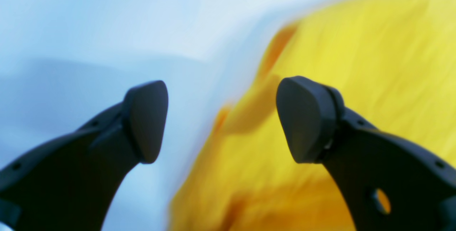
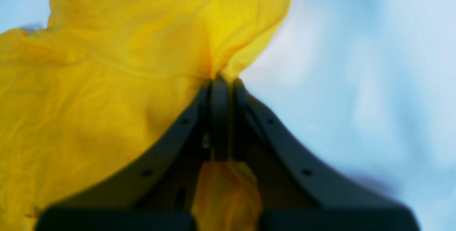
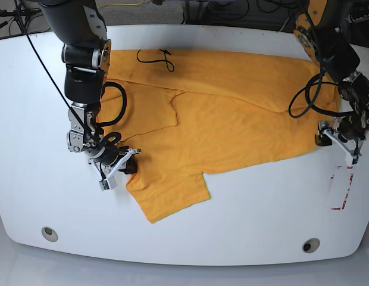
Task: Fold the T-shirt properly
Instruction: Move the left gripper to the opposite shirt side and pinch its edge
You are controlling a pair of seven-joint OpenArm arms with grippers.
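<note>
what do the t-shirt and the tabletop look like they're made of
The T-shirt: thin, matte woven or knit fabric, probably cotton, judging by its soft creases and drape. The tabletop: smooth, pale, likely laminate or painted board, given its even surface and crisp rounded corners.

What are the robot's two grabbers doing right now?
Left gripper: open, holding nothing.
Right gripper: closed, pinching the T-shirt.

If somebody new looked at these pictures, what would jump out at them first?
Most likely the big orange-yellow T-shirt, partly folded across the white table, with one sleeve jutting toward the near edge. Next, the two dark arms at either side: the right gripper has its fingers closed on a pinch of cloth, while the left gripper holds its fingers apart by the shirt's other end.
</note>
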